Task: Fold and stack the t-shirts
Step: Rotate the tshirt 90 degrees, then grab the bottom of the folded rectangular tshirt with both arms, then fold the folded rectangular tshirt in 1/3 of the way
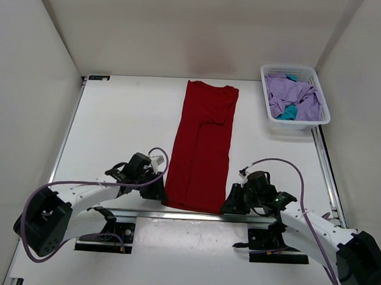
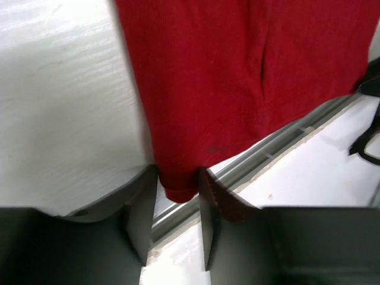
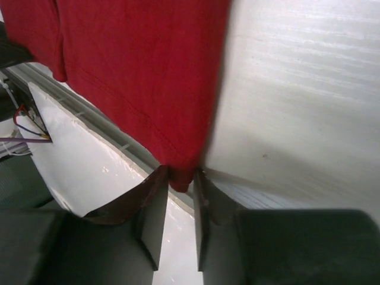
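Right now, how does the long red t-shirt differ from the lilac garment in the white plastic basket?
The red t-shirt lies flat in a long narrow strip; the lilac garment is crumpled. The red one has its near corners pinched by the left gripper and right gripper; the lilac one sits untouched in the white basket. Both are cloth.

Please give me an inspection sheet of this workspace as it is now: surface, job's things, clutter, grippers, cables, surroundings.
Surface: white table, flat.
Job's things: red t-shirt folded into a long strip, lying mid-table; basket at far right holds purple garments and a teal garment.
Clutter: nothing seen.
Grippers: left gripper and right gripper each pinch a near corner of the red t-shirt.
Cables: purple cables loop along both arms.
Surroundings: white walls on three sides.
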`<move>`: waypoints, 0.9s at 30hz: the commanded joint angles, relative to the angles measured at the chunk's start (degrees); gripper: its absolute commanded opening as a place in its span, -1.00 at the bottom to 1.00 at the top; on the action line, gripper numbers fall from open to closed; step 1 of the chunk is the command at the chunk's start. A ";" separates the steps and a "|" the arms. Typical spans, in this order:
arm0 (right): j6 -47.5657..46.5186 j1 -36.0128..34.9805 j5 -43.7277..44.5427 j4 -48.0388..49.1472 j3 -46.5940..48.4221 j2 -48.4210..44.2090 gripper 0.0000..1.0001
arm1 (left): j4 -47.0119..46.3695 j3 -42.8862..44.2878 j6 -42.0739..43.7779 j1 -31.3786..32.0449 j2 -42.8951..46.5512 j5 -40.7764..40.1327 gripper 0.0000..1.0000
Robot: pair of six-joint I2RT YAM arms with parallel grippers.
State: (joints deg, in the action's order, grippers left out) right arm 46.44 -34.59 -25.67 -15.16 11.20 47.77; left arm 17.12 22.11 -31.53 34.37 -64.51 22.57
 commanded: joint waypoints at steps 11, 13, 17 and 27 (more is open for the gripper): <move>8.58 -11.27 3.16 -5.92 1.44 -8.02 -0.99 | 11.77 -2.16 -0.63 1.23 10.51 3.80 -1.00; 7.89 -9.99 3.78 -8.74 3.11 -10.05 -1.00 | 14.42 -0.94 -2.13 0.26 14.48 3.89 -1.00; -1.93 1.78 -1.99 -8.50 8.91 -8.06 -1.00 | 10.66 6.78 -4.50 -0.80 11.45 5.12 -1.00; -16.90 20.08 -4.75 4.70 29.11 21.81 -1.00 | -6.12 26.21 -8.02 -6.23 -13.77 -4.46 -1.00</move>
State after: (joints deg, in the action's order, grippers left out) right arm 35.42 -17.15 -30.50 -16.64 33.54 63.94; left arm 18.06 43.38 -38.02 30.98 -72.93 21.63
